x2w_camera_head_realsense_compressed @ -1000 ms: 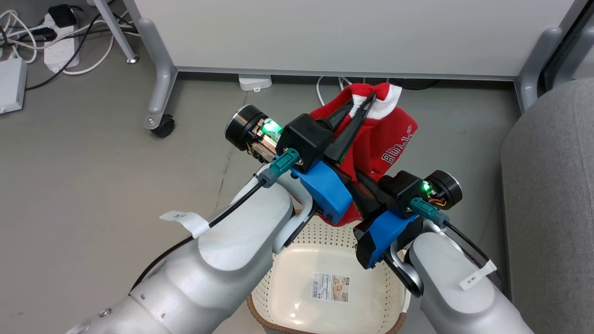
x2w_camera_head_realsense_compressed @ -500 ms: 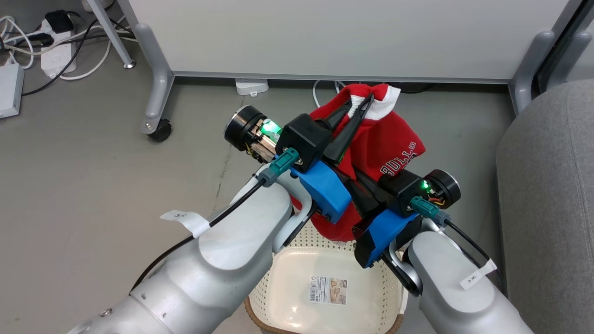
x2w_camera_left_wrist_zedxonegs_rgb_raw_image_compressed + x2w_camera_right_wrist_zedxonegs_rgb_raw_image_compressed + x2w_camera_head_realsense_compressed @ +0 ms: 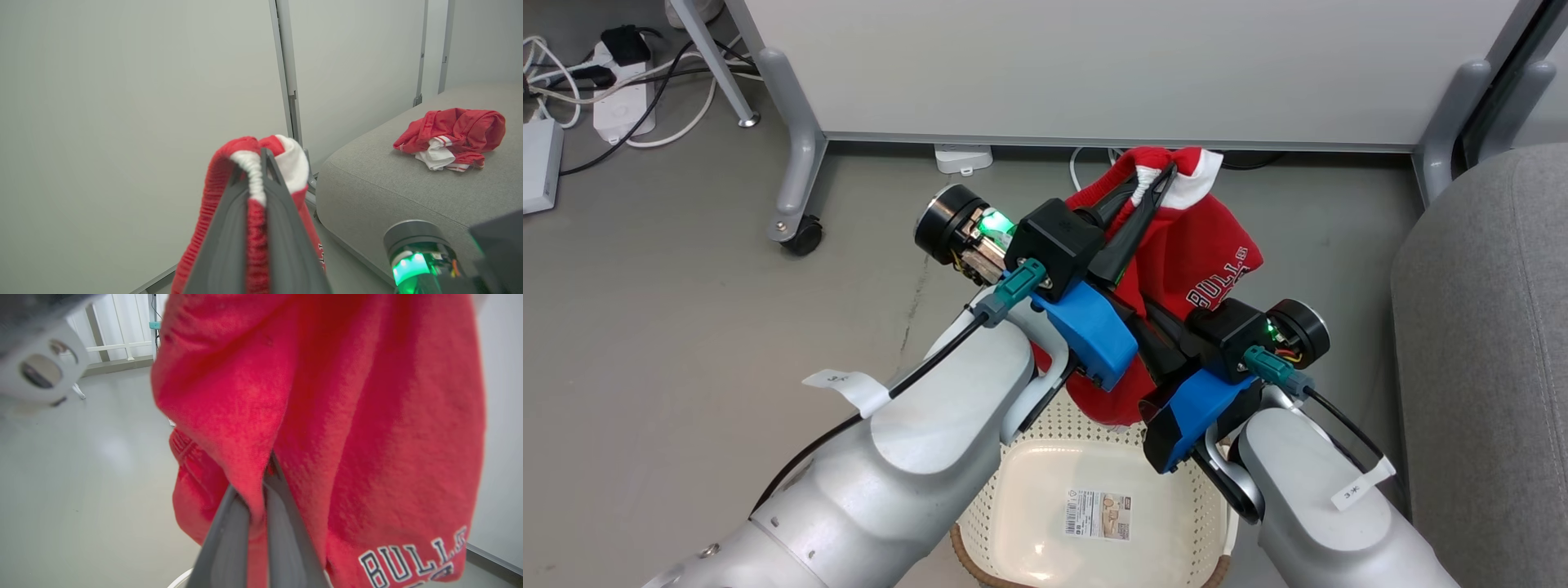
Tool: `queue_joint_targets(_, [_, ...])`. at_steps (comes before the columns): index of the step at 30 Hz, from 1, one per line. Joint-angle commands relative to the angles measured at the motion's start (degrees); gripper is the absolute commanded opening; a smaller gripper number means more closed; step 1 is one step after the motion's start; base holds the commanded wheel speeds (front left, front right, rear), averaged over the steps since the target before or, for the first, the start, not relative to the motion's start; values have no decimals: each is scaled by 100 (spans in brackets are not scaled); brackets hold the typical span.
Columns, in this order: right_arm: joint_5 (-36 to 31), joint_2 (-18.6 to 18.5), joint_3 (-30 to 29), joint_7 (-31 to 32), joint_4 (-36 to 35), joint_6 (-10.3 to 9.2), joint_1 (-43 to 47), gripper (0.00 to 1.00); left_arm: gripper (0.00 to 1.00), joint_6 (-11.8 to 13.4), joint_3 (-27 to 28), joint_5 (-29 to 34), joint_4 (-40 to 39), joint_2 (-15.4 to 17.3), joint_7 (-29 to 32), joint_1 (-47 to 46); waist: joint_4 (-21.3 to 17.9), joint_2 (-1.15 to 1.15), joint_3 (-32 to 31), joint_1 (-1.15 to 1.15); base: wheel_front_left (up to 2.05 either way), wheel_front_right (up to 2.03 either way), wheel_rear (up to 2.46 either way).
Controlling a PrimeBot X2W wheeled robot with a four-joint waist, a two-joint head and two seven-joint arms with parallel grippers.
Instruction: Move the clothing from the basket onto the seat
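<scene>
Fingers (image 3: 286, 245) of left gripper (image 3: 1156, 178): clenched on red garment (image 3: 1209, 245) waistband, above basket (image 3: 1045, 457). Fingers (image 3: 220, 547) of right gripper (image 3: 255, 477): pinching same garment lower. Left wrist view adds: second garment (image 3: 453, 130) bunched on grey seat (image 3: 367, 183).

White block letters with dark outlines, reading "BULL" before the fabric folds, are being displayed on the hanging red garment (image 3: 1217, 269), towards the right; a printed sticker (image 3: 1098, 514) with a barcode is being carried on the floor of the near basket (image 3: 982, 523), its print being rendered too small to read; scrawled marks on the left tag (image 3: 837, 380) and the right tag (image 3: 1356, 490), white strips on the forearms, are being left illegible.
</scene>
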Motion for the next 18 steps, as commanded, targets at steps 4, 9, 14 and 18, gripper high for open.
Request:
queue_joint_targets(4, [5,5,12,-19,-28,3,-28,0,0,-16,42,53,10,9,-27,46,-5,0,-1,0,0,0,0])
queue_joint_targets(9, [26,5,20,-19,-18,3,-45,0,0,-24,67,69,11,15,-27,50,-8,0,0,0,0,0,0])
queue_joint_targets(14, [40,5,35,-19,-26,3,-61,0,100,2,123,15,50,8,-27,68,-14,0,8,0,0,0,0])
queue_joint_targets(18, [60,5,50,-19,-54,3,-72,0,100,57,144,84,37,2,-26,34,-31,0,20,0,0,0,0])
